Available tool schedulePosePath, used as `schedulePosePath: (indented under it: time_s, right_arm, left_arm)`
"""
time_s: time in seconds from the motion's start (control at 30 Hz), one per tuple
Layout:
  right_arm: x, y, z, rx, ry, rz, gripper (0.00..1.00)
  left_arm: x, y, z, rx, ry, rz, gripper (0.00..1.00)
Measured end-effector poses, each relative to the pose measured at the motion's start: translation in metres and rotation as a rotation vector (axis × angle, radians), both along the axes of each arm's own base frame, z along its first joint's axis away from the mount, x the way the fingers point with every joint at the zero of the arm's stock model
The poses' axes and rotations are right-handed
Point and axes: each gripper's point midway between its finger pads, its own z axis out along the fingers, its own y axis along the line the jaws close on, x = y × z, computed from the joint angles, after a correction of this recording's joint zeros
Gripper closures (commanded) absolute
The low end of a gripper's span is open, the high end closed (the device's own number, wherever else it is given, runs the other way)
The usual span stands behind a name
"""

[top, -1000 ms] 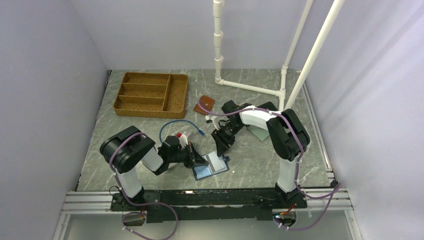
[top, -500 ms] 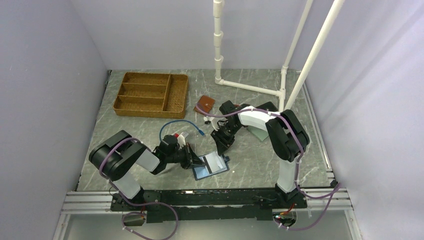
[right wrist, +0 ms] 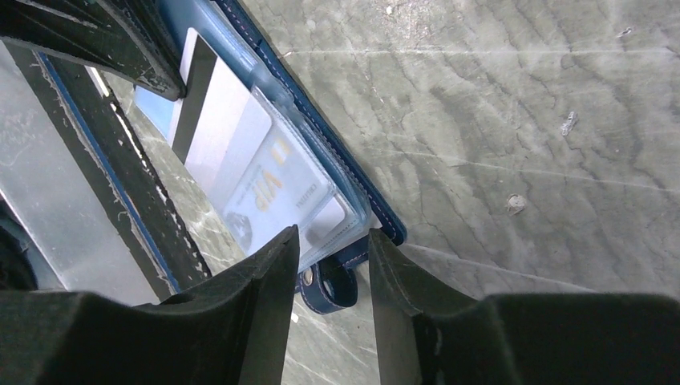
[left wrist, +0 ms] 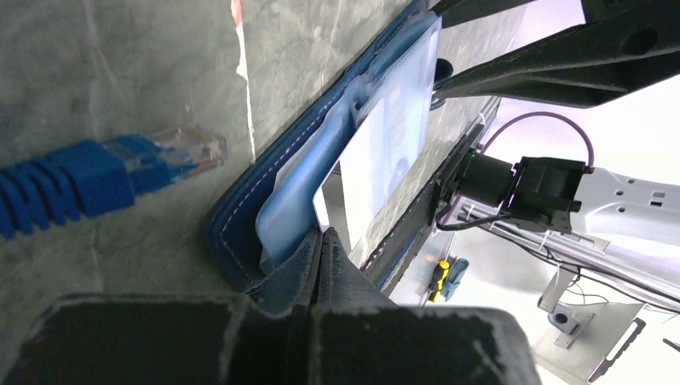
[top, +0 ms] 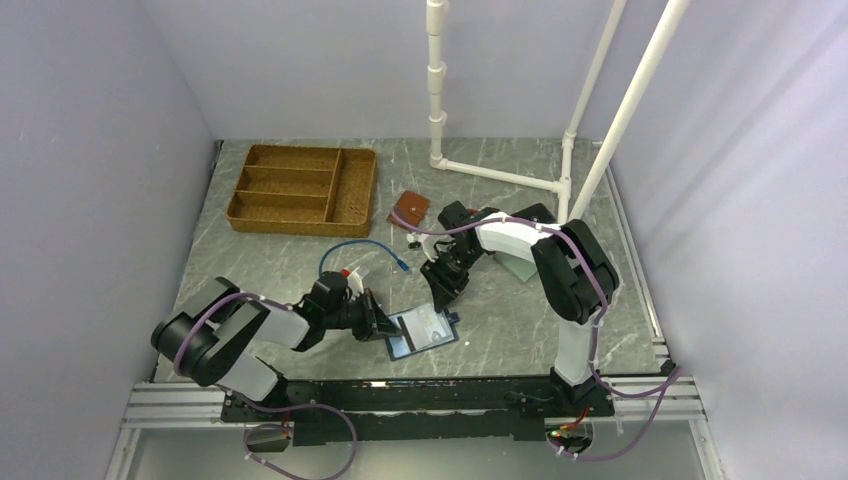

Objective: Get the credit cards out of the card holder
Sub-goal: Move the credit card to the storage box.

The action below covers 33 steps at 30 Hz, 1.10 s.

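Note:
The card holder (top: pixel 436 338) lies open near the table's front edge, navy outside (left wrist: pixel 240 210) with clear pockets inside. My left gripper (top: pixel 387 325) is at its left end, shut (left wrist: pixel 325 237) on the corner of a pale credit card (left wrist: pixel 365 172). That card (right wrist: pixel 220 132) has a dark stripe and sticks partway out of its pocket. A second card (right wrist: pixel 281 188) sits inside the clear sleeve. My right gripper (top: pixel 446 290) is over the holder's far end, open (right wrist: pixel 333 241), its fingers astride the snap tab (right wrist: pixel 329 289) and the sleeve's edge.
A wicker tray (top: pixel 300 185) stands at the back left. A tan wallet (top: pixel 409 209) lies behind the right gripper. A blue cable (top: pixel 360 247) curls just behind the left gripper, its plug (left wrist: pixel 172 152) beside the holder. White pipes (top: pixel 500 176) rise at the back.
My left arm has swung back to the left, drawing the card out of its pocket. The holder lies as flat as before. The right gripper has stayed over the holder's far end.

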Motion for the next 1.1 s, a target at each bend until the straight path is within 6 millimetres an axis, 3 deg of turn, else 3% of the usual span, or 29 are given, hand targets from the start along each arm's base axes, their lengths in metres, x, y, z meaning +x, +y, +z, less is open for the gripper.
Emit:
schedulePosePath:
  time_s: [0.2,0.4,0.63,0.97,1.1]
  right_arm:
    - [-0.002,0.0,0.003,0.007,0.004,0.006,0.49]
    - [-0.002,0.0,0.009,0.029,-0.014,0.032,0.41]
    - [-0.006,0.003,0.032,0.12,-0.051,0.094,0.35]
    - [-0.023,0.018,0.074,0.338,-0.077,0.193,0.28]
    - [-0.026,0.019,0.079,0.375,-0.097,0.208,0.28]
  left_arm:
    - [-0.008,0.009,0.005,0.02,-0.026,-0.016,1.0]
    - [-0.014,0.017,0.027,0.035,-0.137,-0.053,1.0]
    - [-0.009,0.019,0.049,0.05,-0.278,-0.108,1.0]
    - [-0.003,0.003,0.064,0.02,-0.332,-0.217,1.0]
    - [-0.001,-0.007,0.077,-0.014,-0.363,-0.269,1.0]
